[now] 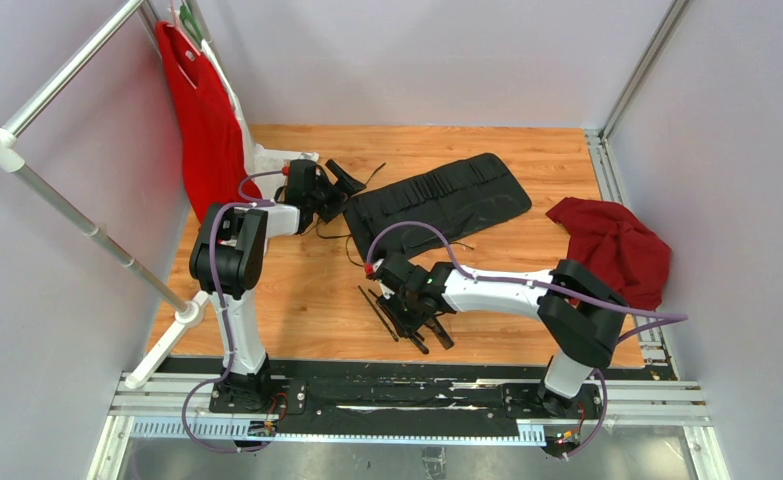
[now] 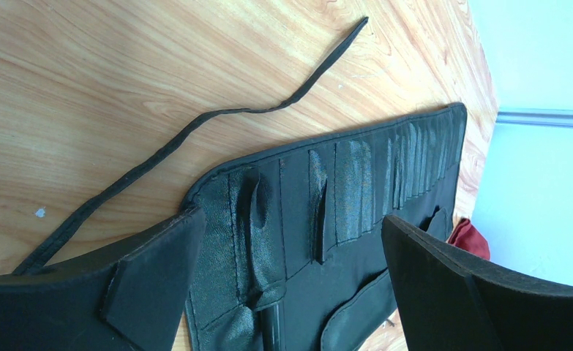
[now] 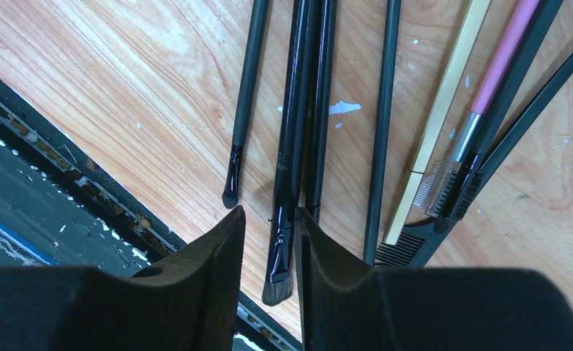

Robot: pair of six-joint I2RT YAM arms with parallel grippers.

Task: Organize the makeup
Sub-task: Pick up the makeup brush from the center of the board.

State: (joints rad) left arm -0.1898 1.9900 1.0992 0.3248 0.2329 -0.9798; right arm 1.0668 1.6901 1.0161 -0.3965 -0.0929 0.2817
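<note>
The right gripper (image 3: 268, 216) has its jaws narrowly parted astride the bristle end of a glossy black brush (image 3: 289, 131) lying flat on the table (image 3: 122, 88). Bare wood shows between the brush and one finger, so nothing is pinched. The other makeup brushes (image 3: 444, 110) lie just outside the jaws on either side, while the left gripper (image 2: 292, 219) is spread wide above the black roll (image 2: 356, 183), holding nothing.

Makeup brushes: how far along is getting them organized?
Done: nothing visible; the roll shows empty slots. In hand: the right gripper straddles one black brush on the table, not yet gripped. Left: the other brushes lying beside it.
</note>
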